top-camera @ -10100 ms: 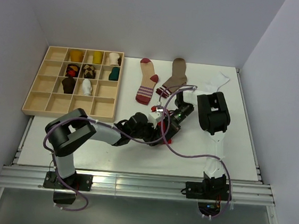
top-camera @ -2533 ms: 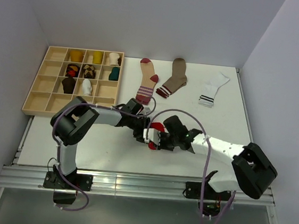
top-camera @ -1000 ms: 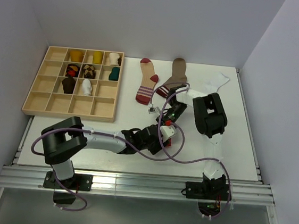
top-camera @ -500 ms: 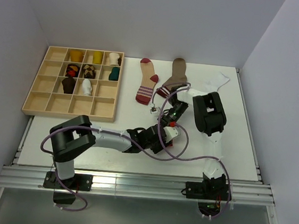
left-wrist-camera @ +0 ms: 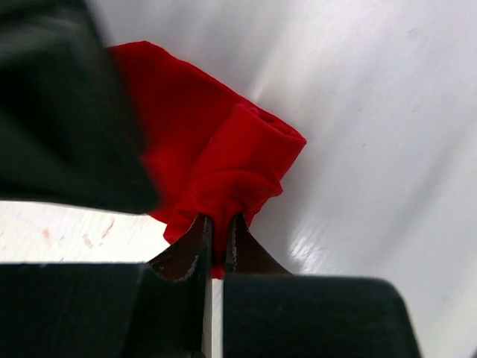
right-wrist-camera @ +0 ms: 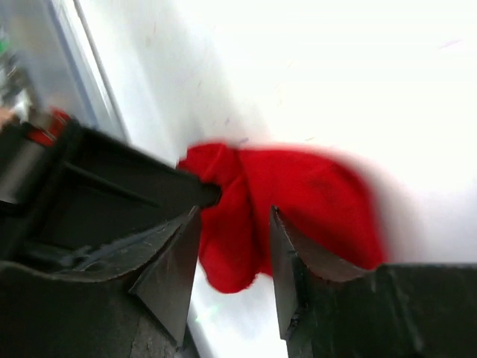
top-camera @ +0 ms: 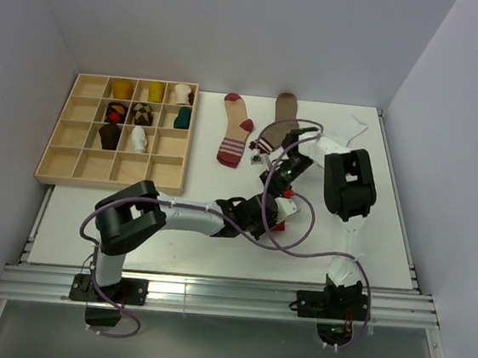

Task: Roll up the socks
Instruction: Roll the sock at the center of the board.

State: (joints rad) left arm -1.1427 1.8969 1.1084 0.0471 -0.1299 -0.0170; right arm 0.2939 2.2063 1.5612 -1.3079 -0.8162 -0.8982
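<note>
Left wrist view: left fingers (left-wrist-camera: 182, 257) have just clamped on the red sock (left-wrist-camera: 223, 164); right fingers (right-wrist-camera: 168, 257) have spread, releasing it, so the left alone holds the roll.

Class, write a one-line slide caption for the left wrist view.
The left end effector pinches a fold of the bunched red sock lying on the white table.

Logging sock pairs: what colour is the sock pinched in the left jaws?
The sock is red, shown best in the left wrist view.
</note>
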